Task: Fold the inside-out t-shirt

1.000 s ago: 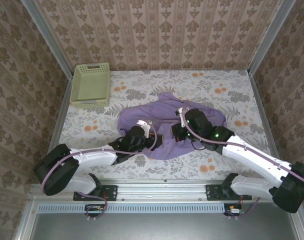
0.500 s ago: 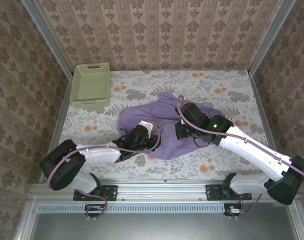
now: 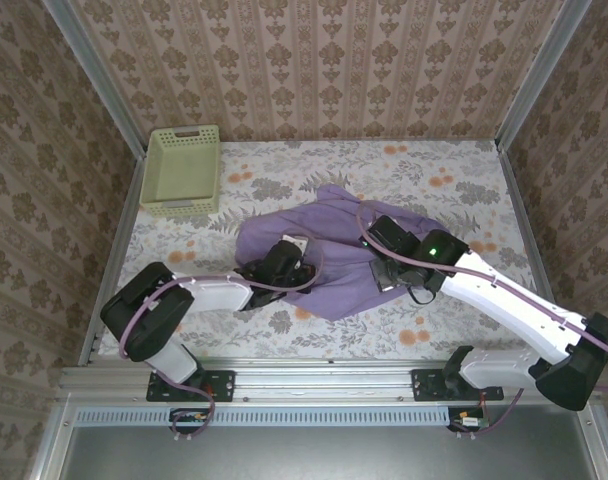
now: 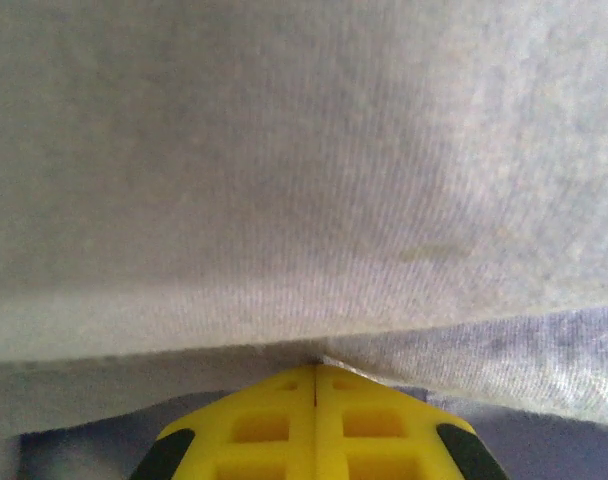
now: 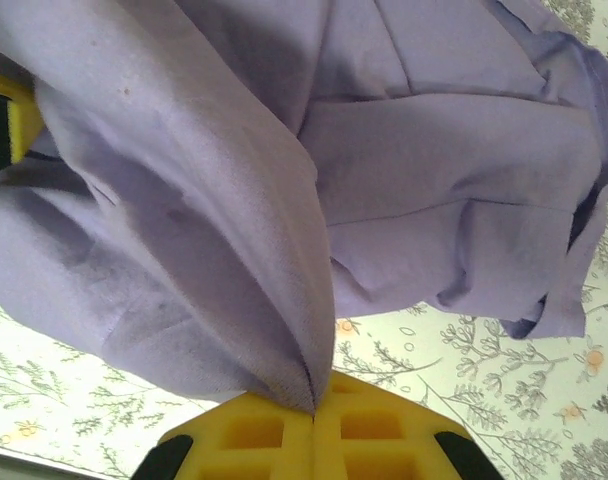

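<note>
The inside-out t-shirt (image 3: 336, 262) lies crumpled in the middle of the floral table, lavender and bunched. My left gripper (image 3: 302, 262) sits at the shirt's left side. In the left wrist view its yellow fingers (image 4: 274, 420) are pressed together, with a hem of the t-shirt (image 4: 314, 200) pinched at their tip (image 4: 316, 368). My right gripper (image 3: 384, 270) is over the shirt's right part. In the right wrist view this gripper (image 5: 314, 408) is shut on a fold of the t-shirt (image 5: 234, 230), which rises from it as a raised ridge above the table.
A pale green plastic basket (image 3: 182, 170) stands at the back left corner. Patterned walls close in the table on three sides. The floral tablecloth (image 3: 454, 185) shows bare to the right and behind the shirt, and in front of it near the arm bases.
My left gripper has closed on the shirt's edge and slid a little farther in. The right gripper has moved to the right, carrying its fold of shirt.
</note>
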